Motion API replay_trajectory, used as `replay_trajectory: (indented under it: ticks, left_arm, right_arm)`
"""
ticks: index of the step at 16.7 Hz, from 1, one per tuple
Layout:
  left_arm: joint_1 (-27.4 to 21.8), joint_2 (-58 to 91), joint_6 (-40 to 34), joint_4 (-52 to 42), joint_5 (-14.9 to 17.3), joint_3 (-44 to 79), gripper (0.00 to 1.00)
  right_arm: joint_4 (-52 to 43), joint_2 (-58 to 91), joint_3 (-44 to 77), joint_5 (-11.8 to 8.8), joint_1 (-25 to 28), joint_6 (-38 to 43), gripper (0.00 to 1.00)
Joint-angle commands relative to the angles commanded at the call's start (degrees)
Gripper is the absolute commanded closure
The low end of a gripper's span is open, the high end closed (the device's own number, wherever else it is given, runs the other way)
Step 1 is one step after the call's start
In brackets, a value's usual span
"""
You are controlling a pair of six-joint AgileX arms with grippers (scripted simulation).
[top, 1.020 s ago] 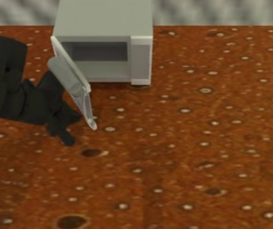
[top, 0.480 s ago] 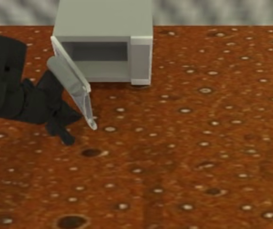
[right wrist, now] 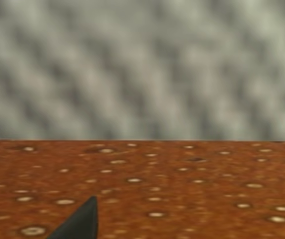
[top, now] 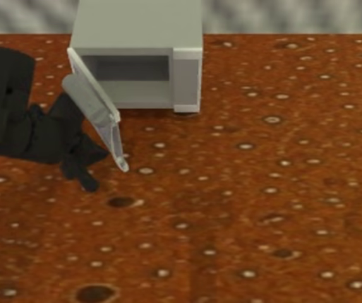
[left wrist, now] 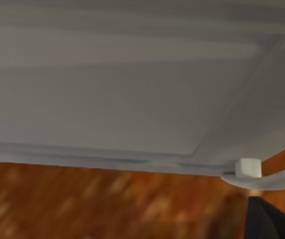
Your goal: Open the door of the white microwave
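An AgileX left arm works at the door (top: 96,108) of the white microwave (top: 138,47), which stands swung well out from the cabinet.

The oven sits at the far edge of the speckled brown table (top: 250,208), left of centre, its dim cavity exposed. The left gripper (top: 95,154) sits just behind the door's free edge by the handle; whether its fingers grip the handle or hang loose cannot be told. The right gripper (right wrist: 80,221) shows only a dark fingertip over bare tabletop, its state unclear.
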Motion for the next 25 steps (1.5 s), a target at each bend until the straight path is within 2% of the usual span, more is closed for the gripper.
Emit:
replay_trajectory:
  ticks: [25]
  left_arm:
    - [0.6, 0.1, 1.5, -0.8, 0.8, 0.2, 1.00]
  right_arm:
    - [0.0, 0.0, 0.0, 0.0, 0.0, 0.0, 0.00]
